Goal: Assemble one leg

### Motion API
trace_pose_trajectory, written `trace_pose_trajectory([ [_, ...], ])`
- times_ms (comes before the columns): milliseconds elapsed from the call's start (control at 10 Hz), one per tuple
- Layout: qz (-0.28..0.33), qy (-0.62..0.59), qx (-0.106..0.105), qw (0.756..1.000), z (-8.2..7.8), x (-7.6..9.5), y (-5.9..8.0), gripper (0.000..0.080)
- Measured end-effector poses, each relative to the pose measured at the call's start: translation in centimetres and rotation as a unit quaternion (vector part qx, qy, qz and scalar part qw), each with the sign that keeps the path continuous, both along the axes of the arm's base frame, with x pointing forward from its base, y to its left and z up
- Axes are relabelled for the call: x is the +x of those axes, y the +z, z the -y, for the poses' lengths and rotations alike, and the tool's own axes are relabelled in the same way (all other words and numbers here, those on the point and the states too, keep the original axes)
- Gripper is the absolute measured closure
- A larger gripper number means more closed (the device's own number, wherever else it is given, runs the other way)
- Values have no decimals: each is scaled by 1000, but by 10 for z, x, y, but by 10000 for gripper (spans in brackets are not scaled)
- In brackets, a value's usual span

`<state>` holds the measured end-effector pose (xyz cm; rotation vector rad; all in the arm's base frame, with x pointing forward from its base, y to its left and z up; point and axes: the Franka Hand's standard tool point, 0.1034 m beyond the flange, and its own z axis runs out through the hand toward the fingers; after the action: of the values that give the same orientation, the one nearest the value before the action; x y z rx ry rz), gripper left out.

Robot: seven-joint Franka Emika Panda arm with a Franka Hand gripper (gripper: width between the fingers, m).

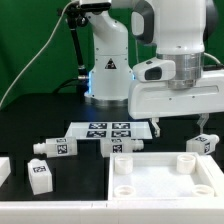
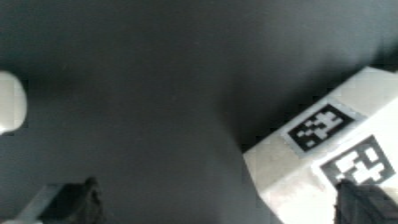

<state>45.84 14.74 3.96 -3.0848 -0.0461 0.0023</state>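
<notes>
A small white oblong plastic leg (image 1: 208, 144) with black-and-white tags is lying loose on the dark counter (image 1: 25, 135) just beside the big white square tray-like top (image 1: 165, 178), while the tool (image 1: 180, 127) is hovering above the counter just behind that top's far edge, fingers apart and empty, so nothing is looking fitted yet.

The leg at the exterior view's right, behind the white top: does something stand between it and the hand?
Nothing visible does. The hand hangs open, one finger right over the leg, which lies on the table behind the white top.
</notes>
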Motion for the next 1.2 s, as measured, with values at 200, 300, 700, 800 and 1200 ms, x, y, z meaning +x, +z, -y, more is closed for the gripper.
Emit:
trace_pose_trajectory([
  [200,-10,-65,7,998,-1,-1,0,151],
  [300,-43,-169,11,985,6,-3,4,151],
  [700,-93,-350,31,932,13,20,21,151],
  [800,-96,-372,29,923,11,18,20,151],
  [1200,-88,-394,33,914,9,23,18,151],
])
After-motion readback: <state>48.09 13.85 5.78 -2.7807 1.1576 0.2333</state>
